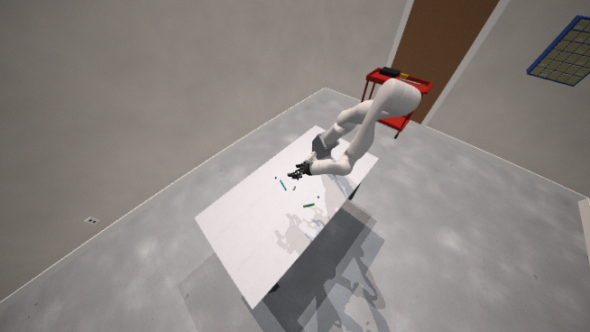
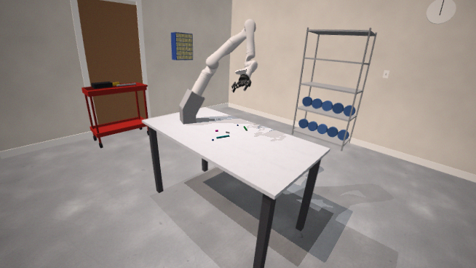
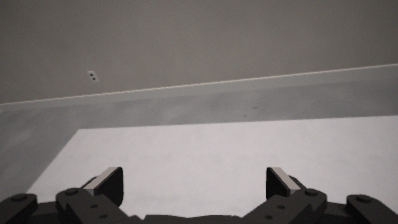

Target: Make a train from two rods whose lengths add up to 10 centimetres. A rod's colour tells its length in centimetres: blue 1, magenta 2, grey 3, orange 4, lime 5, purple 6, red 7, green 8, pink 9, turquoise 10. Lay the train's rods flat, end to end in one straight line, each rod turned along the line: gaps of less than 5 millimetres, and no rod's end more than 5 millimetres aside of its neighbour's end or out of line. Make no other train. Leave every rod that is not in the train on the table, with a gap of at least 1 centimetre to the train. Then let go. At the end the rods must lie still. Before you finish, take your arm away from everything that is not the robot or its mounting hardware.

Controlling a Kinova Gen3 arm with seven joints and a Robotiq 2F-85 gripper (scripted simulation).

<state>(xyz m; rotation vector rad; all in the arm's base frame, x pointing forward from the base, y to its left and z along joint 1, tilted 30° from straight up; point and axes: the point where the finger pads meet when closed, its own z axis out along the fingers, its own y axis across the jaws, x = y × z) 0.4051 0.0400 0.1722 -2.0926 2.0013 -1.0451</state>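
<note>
In the top view the gripper [image 1: 298, 173] is covering most of the magenta rod [image 1: 298, 179], at 12 o'clock from the grey rod [image 1: 294, 188]. The wrist camera is cutting the fingers off at the bottom edge and isn't catching any rods.
</note>
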